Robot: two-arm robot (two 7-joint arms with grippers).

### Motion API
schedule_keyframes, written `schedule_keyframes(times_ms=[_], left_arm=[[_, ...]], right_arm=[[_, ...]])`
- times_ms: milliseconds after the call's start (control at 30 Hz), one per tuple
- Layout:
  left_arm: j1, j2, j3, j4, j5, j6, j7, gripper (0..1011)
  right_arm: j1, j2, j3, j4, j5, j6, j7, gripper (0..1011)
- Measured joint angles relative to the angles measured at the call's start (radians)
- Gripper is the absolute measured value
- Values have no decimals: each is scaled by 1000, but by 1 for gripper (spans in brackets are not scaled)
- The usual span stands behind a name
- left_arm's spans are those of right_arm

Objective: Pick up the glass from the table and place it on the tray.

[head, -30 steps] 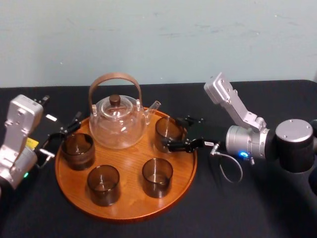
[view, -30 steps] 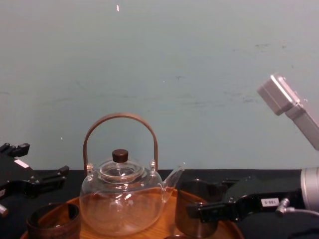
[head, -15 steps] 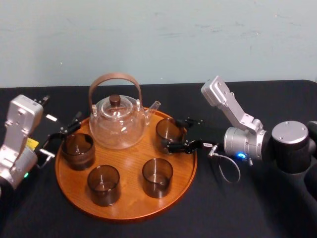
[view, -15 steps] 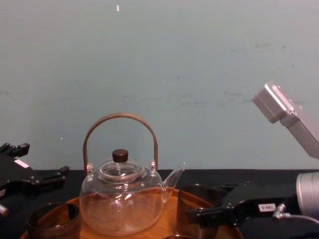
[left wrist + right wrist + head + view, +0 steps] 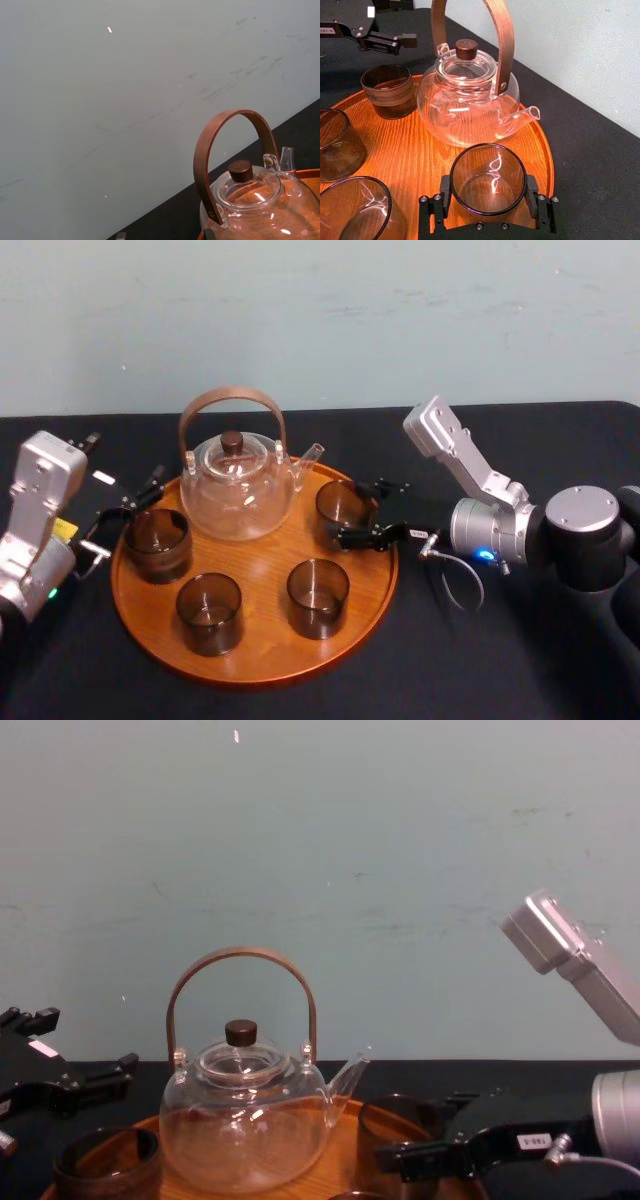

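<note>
A clear brown-tinted glass (image 5: 340, 502) sits over the right side of the round orange-brown wooden tray (image 5: 255, 650). My right gripper (image 5: 362, 508) is shut on it, with one finger on each side of its wall. The right wrist view shows the glass (image 5: 487, 180) between the black fingers (image 5: 442, 195), low over the tray's wood (image 5: 420, 155). I cannot tell if its base touches the tray. In the chest view the glass (image 5: 395, 1120) stands right of the teapot. My left gripper (image 5: 128, 512) rests open at the tray's left edge, holding nothing.
A glass teapot (image 5: 238, 485) with a brown hoop handle stands at the back of the tray, its spout pointing toward the held glass. Three more glasses (image 5: 157, 543), (image 5: 209, 612), (image 5: 318, 597) stand on the tray. The black table (image 5: 480, 660) spreads out to the right.
My right gripper has sunk slightly with the glass in it, bringing the glass lower over the tray. The left arm has not moved.
</note>
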Motion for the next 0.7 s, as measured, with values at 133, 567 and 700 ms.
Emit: schedule_keyframes(times_ms=[133,567,700], left_arm=[[0,0,0,0,0,0,0,1001],[0,0,0,0,0,0,0,1002],[0,0,0,0,0,0,0,1001]], right_arm=[[0,0,0,0,0,0,0,885],[-1,1,1,0,2,2,2,1002],[-1,1,1,0,2,2,2,1002]])
